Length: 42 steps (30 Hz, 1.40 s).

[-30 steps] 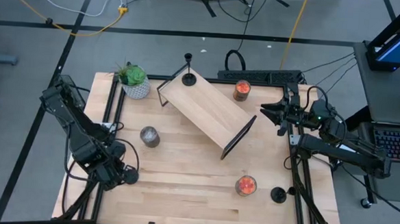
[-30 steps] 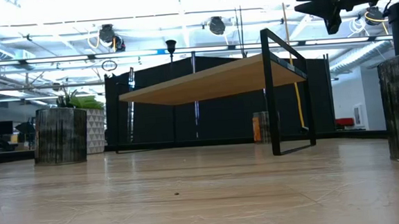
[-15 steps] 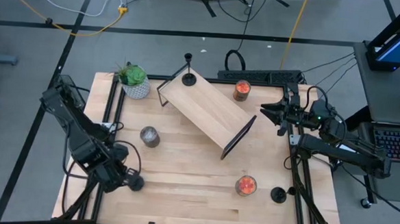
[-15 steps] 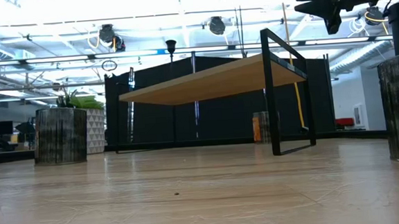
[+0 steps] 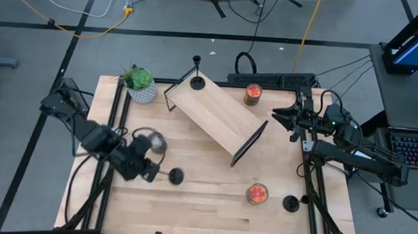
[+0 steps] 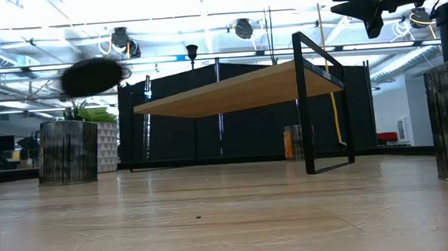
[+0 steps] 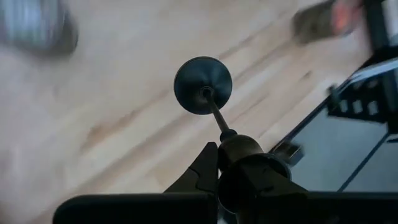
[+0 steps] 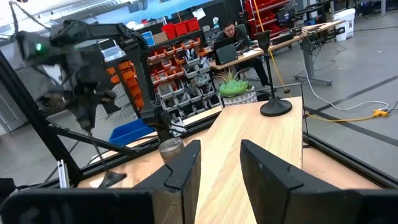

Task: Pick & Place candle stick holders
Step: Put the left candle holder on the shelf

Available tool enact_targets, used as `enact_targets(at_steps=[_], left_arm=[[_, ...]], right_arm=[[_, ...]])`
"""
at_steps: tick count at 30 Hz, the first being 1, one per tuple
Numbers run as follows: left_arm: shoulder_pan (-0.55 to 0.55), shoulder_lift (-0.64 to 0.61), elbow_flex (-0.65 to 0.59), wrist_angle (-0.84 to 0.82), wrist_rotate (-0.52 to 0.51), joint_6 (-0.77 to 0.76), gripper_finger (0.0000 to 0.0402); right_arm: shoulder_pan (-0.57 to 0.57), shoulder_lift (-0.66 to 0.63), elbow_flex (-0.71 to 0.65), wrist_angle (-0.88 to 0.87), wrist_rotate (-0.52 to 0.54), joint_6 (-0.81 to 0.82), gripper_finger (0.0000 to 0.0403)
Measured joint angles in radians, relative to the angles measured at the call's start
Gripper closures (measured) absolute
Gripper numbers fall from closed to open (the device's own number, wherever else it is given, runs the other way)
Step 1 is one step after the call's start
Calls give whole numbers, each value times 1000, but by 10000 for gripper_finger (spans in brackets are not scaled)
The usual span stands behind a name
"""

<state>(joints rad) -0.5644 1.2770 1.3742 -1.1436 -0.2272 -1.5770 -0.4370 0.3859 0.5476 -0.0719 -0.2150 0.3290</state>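
My left gripper (image 5: 151, 171) is shut on one black candle stick holder (image 5: 174, 176), carried over the table's left half; in the low view its disc base (image 6: 92, 75) shows blurred in mid-air. A second holder (image 5: 196, 79) stands upright by its disc base on the far left end of the wooden shelf (image 5: 219, 119). A third holder (image 5: 290, 203) rests on the table near the right front corner. My right gripper (image 5: 275, 117) hovers level and open by the shelf's right end, with nothing between its fingers (image 8: 186, 169). My left gripper pinches the holder's candle-cup end (image 7: 241, 147), at the top of the thin stem, between its two fingers. The fingers slant down toward the table's right, and the stem runs on along their line. The disc base (image 7: 203, 77) points away from them, clear of the table.
A potted plant (image 5: 140, 85) stands at the far left and a grey jar candle (image 5: 156, 143) just beside my left arm. Orange-red jar candles sit behind the shelf (image 5: 253, 94) and at the near right (image 5: 256, 194). Bare wood lies along the near edge.
My left gripper has risen from near the table's left front corner and swung toward the right and a little toward the far edge, turning as it went. The holder in it has come up clear of the table, its base now leading to the right.
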Motion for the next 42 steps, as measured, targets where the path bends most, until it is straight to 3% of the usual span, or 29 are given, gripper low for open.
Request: enact_targets(at_steps=[10, 25, 38, 42], left_arm=[[278, -1, 239, -23, -38, 437, 385], [722, 37, 568, -187, -35, 785, 385], [991, 280, 822, -424, 155, 966, 385], [1050, 339, 848, -420, 207, 1007, 385]], right_arm=[[0, 0, 0, 0, 0, 0, 298], [0, 0, 0, 0, 0, 0, 298], [0, 0, 0, -9, 0, 3, 298], [0, 0, 0, -9, 0, 3, 298]])
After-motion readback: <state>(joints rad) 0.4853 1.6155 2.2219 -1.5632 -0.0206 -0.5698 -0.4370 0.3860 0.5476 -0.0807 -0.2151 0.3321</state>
